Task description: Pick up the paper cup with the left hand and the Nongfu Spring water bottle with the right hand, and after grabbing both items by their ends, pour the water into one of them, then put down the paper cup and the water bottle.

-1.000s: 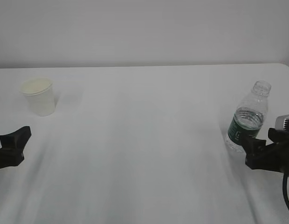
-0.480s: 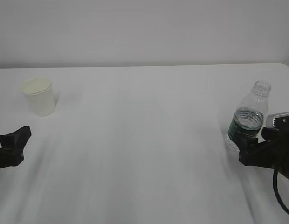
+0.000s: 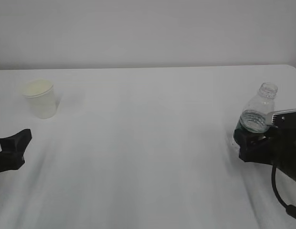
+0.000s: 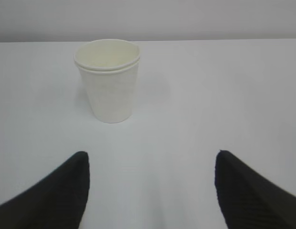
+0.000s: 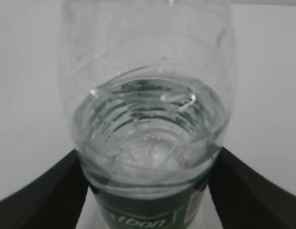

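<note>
The right hand (image 3: 250, 145) has been advanced over the last second to the bottle (image 3: 257, 119); its open fingers (image 5: 47, 191) now flank the bottle's lower body, at label height, and no squeeze is seen yet. The bottle stands upright at the right edge of the tabletop (image 3: 148, 143), capless, with water (image 5: 148, 129) in it. The left hand (image 3: 12, 150) has stayed put, its fingers (image 4: 57, 191) spread wide, with the cup (image 3: 40, 98) well apart from the bottle and just beyond those fingers, untouched. Closing on the bottle is judged the next move; the cup has still to be approached.
</note>
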